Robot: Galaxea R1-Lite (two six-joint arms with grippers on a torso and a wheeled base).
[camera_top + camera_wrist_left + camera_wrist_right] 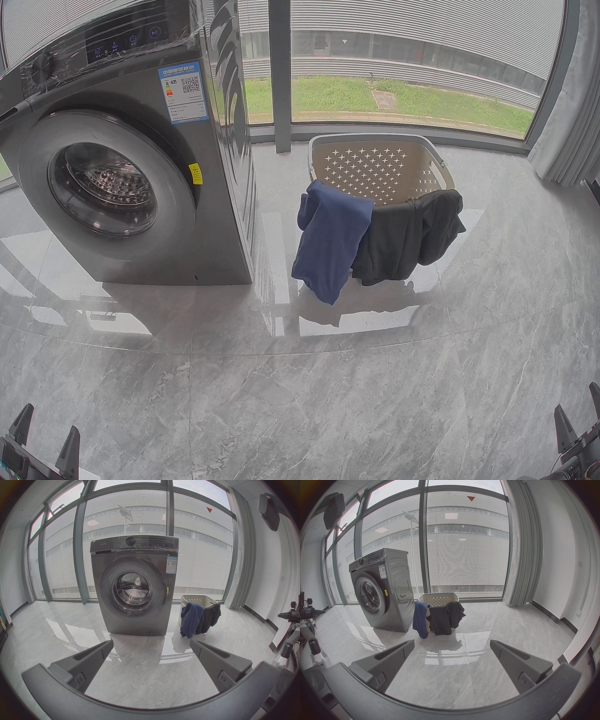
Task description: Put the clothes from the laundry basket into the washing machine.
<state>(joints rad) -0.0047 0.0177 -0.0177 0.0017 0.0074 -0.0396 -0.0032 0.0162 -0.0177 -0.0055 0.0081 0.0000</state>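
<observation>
The floor of the laundry basket [381, 165] was hidden behind draped clothes; I could not tell whether more lay inside. The washing machine [125, 187], upper left of the head view, was cut off at its top; its drum showed through the round door glass. The floor [350, 400] was polished grey stone, with a window wall [406, 62] behind and a curtain [572, 125] at upper right. The basket stood at centre frame, right of the machine, with a blue garment [331, 240] and a black garment [406, 237] hung over its near rim. My left fingers [84, 664] and right fingers [518, 664] were spread wide, holding nothing.
</observation>
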